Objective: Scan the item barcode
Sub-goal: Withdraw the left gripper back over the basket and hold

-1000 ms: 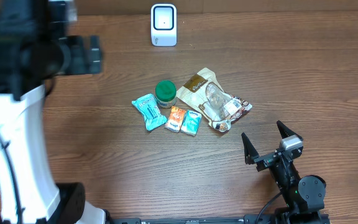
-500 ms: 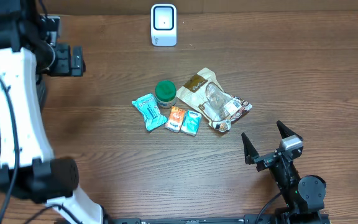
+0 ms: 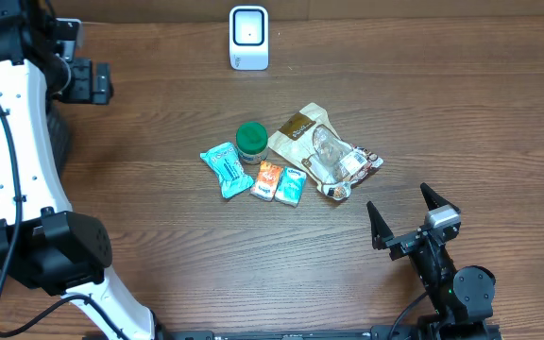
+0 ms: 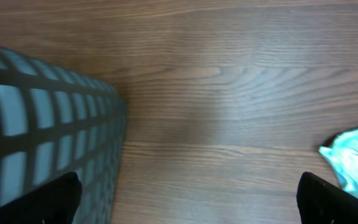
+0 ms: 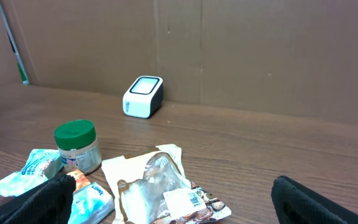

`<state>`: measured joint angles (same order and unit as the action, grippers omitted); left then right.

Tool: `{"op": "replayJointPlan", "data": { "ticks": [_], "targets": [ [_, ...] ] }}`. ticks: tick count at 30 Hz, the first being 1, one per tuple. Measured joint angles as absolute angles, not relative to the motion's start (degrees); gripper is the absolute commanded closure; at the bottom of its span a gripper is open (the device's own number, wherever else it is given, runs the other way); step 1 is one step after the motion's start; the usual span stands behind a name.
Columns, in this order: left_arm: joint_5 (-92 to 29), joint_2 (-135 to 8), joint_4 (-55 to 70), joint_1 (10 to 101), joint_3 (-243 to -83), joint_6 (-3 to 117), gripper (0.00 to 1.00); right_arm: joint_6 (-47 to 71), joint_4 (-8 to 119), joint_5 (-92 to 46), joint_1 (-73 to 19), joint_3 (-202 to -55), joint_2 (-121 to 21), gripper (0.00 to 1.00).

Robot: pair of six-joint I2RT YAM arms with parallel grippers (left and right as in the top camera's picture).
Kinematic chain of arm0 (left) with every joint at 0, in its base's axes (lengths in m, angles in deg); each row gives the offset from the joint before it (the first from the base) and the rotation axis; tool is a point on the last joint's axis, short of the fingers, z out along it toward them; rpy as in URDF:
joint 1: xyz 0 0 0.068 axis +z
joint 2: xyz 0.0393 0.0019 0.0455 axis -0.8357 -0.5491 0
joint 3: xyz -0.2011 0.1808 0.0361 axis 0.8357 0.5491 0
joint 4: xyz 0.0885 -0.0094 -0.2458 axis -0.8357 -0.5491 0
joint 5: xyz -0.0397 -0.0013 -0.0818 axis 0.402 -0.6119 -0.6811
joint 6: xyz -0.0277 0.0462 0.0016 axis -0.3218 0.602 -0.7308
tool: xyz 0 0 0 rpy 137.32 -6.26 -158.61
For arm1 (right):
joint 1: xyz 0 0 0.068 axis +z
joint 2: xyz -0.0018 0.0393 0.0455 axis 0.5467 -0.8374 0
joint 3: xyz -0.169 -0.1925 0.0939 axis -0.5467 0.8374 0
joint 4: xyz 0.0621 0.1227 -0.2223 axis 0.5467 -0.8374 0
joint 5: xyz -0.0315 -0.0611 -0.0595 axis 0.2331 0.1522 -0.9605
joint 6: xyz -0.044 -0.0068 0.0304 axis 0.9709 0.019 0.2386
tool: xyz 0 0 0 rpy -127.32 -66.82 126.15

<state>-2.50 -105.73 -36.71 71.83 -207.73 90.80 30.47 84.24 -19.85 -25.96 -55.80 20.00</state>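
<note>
Left gripper [image 3: 91, 81] at the far-left corner of the bench [image 3: 187, 274] and right gripper [image 3: 399, 210] by its front edge both gape empty. The pouch [image 3: 321, 149] lies mid-bench (label [image 3: 351, 162] up, presumably ready for scanning), with the scanner [image 3: 248, 38] at the far edge.

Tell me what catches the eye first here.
A huddle of small packets, a crinkled snack bag and a green-lidded jar lies mid-table. A white scanner stands alone at the far edge. The right gripper hangs open and empty near the front edge.
</note>
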Motion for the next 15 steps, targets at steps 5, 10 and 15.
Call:
{"op": "replayJointPlan", "data": {
  "ticks": [5,10,15],
  "targets": [
    [-2.98,-105.73,-34.50,73.93,-207.73,91.20,0.00,30.47,84.24,-19.87,-25.96,-55.80,20.00,0.00],
    [-3.37,-105.73,-31.99,75.30,-207.73,91.20,0.00,30.47,84.24,-19.85,-25.96,-55.80,20.00,0.00],
    [-3.52,-105.73,-28.99,76.24,-207.73,91.15,0.00,30.47,84.24,-19.87,-25.96,-55.80,20.00,0.00]
  ]
}}
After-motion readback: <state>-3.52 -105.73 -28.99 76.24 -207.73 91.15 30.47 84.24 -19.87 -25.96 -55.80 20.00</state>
